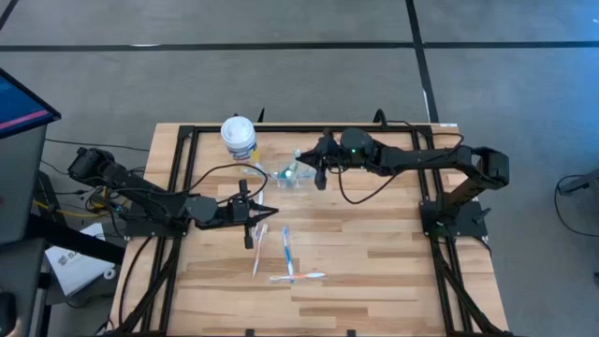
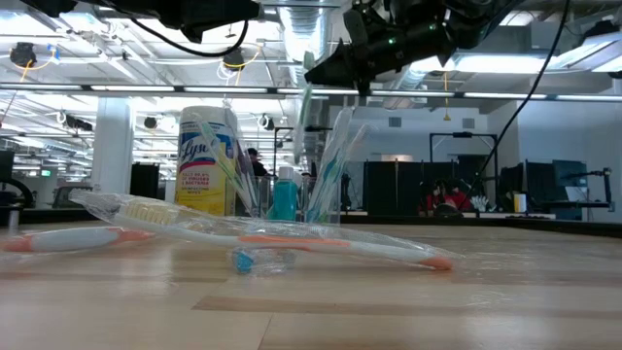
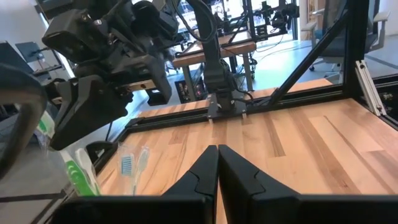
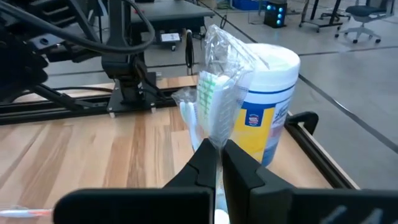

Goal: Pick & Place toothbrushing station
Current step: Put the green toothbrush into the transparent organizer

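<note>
Behind cup [image 2: 313, 199], yellow canister [image 2: 206, 161] label reads "Lysol".

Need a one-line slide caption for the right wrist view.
Right gripper shut on a wrapped green toothbrush, held upright in front of the yellow canister.

We could make out the small clear plastic cup [image 1: 289, 175] from overhead, where the right hand [image 1: 316, 167] covered part of it. In the right wrist view, the wrapped green-and-white toothbrush [image 4: 213, 106] ran down behind the closed fingers [image 4: 202, 163], its handle hidden. At counter level, the small blue tube [image 2: 284, 197] stood half masked by wrapped brushes.
</note>
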